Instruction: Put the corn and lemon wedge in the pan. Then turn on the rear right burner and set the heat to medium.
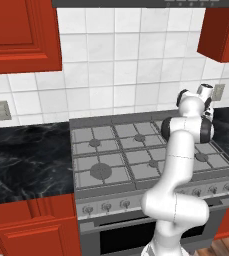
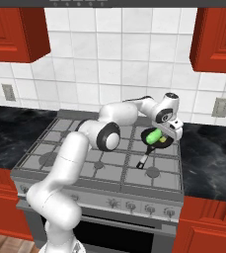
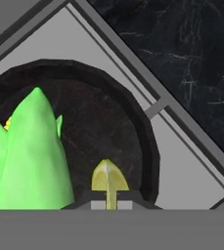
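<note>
The black pan (image 2: 153, 142) sits on the stove's rear right grate, handle (image 2: 143, 160) pointing to the front. The green corn (image 2: 155, 135) lies in it, large at the left in the hand view (image 3: 30, 161). My gripper (image 2: 170, 131) hovers just above the pan's right side, shut on the small yellow lemon wedge (image 3: 109, 180), which sticks out from between the finger tips (image 3: 111, 205) over the pan's floor (image 3: 99, 132). The rear right burner is hidden under the pan. In the left base view my own arm (image 1: 186, 135) covers the pan.
A grey gas stove (image 2: 85, 168) has a row of knobs (image 2: 139, 207) on its front panel. Black marble counter (image 2: 208, 148) lies on both sides, a tiled wall behind, red cabinets (image 2: 218, 34) above.
</note>
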Tool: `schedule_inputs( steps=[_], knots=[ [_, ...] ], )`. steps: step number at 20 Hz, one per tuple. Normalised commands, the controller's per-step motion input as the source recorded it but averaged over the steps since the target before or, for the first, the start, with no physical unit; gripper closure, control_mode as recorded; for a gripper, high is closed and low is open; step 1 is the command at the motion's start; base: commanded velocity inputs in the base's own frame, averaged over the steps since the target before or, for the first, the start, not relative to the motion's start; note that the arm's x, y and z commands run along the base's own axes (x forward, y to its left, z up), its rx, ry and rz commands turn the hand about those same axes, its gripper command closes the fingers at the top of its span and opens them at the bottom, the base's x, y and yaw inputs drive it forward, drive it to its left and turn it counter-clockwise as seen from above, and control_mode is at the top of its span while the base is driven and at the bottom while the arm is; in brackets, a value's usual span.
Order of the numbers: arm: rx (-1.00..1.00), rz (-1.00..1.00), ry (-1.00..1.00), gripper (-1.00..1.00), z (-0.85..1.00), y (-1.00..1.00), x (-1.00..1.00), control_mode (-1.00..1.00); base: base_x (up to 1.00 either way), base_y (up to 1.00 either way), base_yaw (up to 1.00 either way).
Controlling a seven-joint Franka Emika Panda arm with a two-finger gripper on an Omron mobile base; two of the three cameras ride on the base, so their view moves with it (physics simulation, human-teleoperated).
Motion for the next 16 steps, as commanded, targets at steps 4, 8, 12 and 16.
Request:
schedule_inputs(
  steps=[4,8,12,16],
  knots=[
    [0.0,0.0,0.0,1.0,0.0,0.11,0.0,-1.0,0.0,0.0,0.0],
    [0.0,0.0,0.0,-1.0,0.0,0.08,0.0,-1.0,0.0,0.0,0.0],
    [0.0,0.0,0.0,-1.0,0.0,0.01,0.0,-1.0,0.0,0.0,0.0],
    [0.0,0.0,0.0,-1.0,0.0,0.0,0.0,-1.0,0.0,0.0,0.0]
  ],
)
